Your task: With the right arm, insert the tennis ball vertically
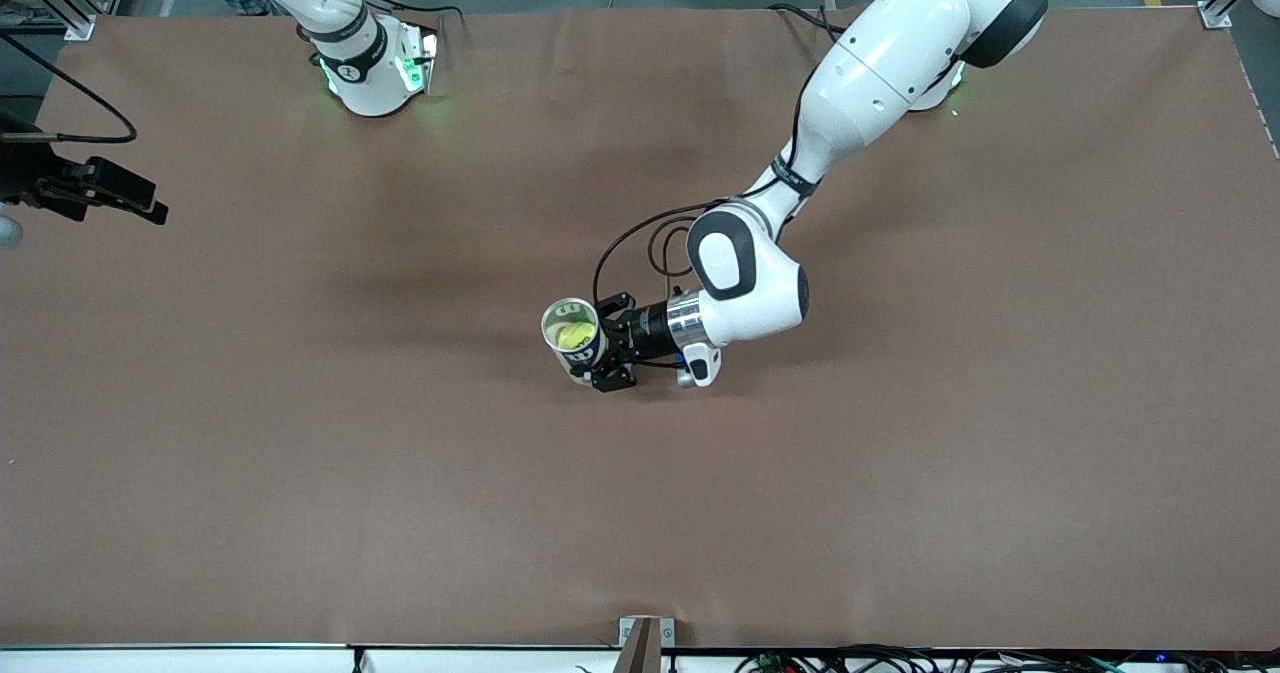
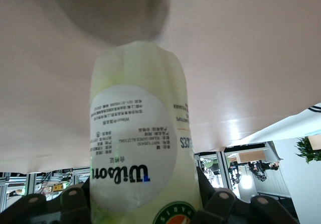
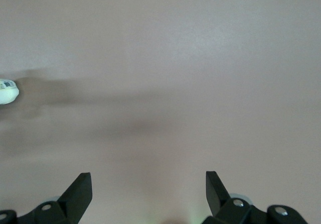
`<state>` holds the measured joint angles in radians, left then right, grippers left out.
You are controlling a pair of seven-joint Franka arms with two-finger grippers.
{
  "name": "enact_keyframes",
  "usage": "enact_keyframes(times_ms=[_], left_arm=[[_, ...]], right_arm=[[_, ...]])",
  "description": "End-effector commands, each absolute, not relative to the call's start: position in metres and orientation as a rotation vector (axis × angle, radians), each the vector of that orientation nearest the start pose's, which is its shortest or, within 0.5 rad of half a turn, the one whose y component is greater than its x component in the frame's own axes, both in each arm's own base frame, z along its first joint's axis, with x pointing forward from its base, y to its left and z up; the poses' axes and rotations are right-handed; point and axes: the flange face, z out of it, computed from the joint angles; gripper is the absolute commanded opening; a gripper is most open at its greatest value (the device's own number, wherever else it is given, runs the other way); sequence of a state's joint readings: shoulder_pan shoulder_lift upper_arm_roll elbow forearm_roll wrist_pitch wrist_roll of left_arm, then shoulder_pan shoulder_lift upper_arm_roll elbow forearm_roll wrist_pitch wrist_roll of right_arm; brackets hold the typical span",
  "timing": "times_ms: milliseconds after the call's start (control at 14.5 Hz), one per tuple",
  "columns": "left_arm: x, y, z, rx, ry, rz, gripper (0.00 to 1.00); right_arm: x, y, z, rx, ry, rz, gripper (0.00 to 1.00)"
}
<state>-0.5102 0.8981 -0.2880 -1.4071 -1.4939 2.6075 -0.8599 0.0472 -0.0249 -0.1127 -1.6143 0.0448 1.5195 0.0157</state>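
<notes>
A clear Wilson tennis ball can (image 1: 572, 338), its round white label printed with small text and blue lettering, was held tilted above the middle of the brown table (image 1: 300, 433), its open mouth showing a yellow-green tennis ball (image 1: 577, 336) already resting inside. The left gripper (image 1: 612, 343) reached in slanting downward from the side, its fingers clamped on the can's wall. The right gripper (image 3: 149, 189) hung over bare tabletop at the right arm's end, fingers spread wide and empty.

"Wilson" on the can (image 2: 135, 153); smaller print seems unreadable.
</notes>
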Motion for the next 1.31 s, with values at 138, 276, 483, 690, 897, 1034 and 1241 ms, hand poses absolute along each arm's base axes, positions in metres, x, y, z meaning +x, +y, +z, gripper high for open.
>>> enact_keyframes(times_ms=[138, 276, 483, 690, 897, 1034, 1241], left_arm=[[0.571, -0.476, 0.188, 1.547, 1.493, -0.794, 0.73], [0.573, -0.472, 0.183, 1.548, 1.498, -0.792, 0.73], [0.576, -0.467, 0.181, 1.539, 1.510, -0.792, 0.73], [0.573, -0.467, 0.167, 1.540, 1.525, -0.801, 0.73], [0.573, -0.466, 0.167, 1.539, 1.528, -0.801, 0.73], [0.574, -0.465, 0.167, 1.540, 1.528, -0.799, 1.00], [0.579, -0.458, 0.166, 1.533, 1.535, -0.792, 1.00]], right_arm=[[0.538, -0.033, 0.632, -3.126, 0.120, 0.005, 1.00], [0.541, -0.034, 0.641, -3.137, 0.118, -0.057, 1.00], [0.548, -0.034, 0.657, -3.128, 0.125, -0.154, 1.00], [0.559, -0.033, 0.670, -3.137, 0.118, -0.207, 1.00], [0.560, -0.032, 0.674, -3.125, 0.129, -0.221, 1.00], [0.560, -0.030, 0.674, -3.124, 0.127, -0.221, 1.00], [0.559, -0.030, 0.681, -3.130, 0.113, -0.243, 1.00]])
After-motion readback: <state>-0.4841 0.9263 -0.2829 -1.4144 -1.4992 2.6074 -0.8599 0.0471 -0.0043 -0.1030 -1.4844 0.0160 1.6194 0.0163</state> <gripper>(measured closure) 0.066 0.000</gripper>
